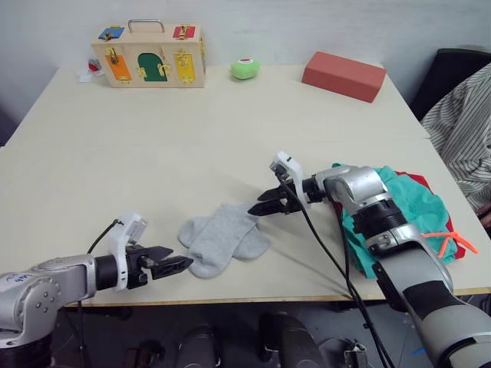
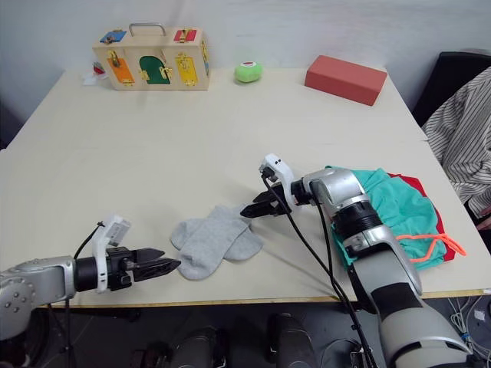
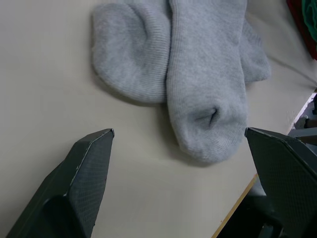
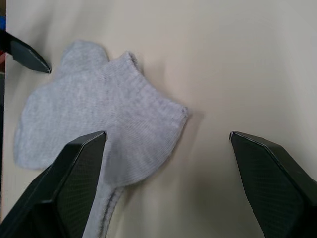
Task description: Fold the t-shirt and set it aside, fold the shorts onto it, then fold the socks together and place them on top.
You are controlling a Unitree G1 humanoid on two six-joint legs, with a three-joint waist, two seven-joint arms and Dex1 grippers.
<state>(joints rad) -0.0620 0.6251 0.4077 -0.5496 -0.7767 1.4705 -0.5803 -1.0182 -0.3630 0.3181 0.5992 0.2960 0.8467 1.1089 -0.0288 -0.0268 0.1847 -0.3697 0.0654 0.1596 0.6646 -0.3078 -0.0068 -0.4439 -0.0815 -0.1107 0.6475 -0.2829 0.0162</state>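
**A:** Left eye view first, biggest thing down: what's on the desk?

**B:** At its right edge lies the clothes stack, the shorts on top with their orange-pink drawstring showing, the t-shirt peeking out red beneath. By the look of it those two steps are done. Along the far edge stand a wooden latch box, a red block and a small green ball.

**A:** And the socks?

**B:** The socks lie near the front edge, between the two arms, one partly over the other and not yet folded together. They run diagonally, with the toe ends toward the front left and the cuffs toward the back right.

**A:** Which arm is nearer?

**B:** Both are close. The left gripper points at the toe end from just beside it, with bare desk between in the left wrist view. Its fingers are spread wide and hold nothing. The right gripper hangs just off the cuff end; the right wrist view shows it parted and empty too, one finger over the edge of the cloth.

**A:** So the coming move turns on what?

**B:** I'd judge on that diagonal: each gripper sits at one end of the long axis, so either end could be pinched and carried over the other.
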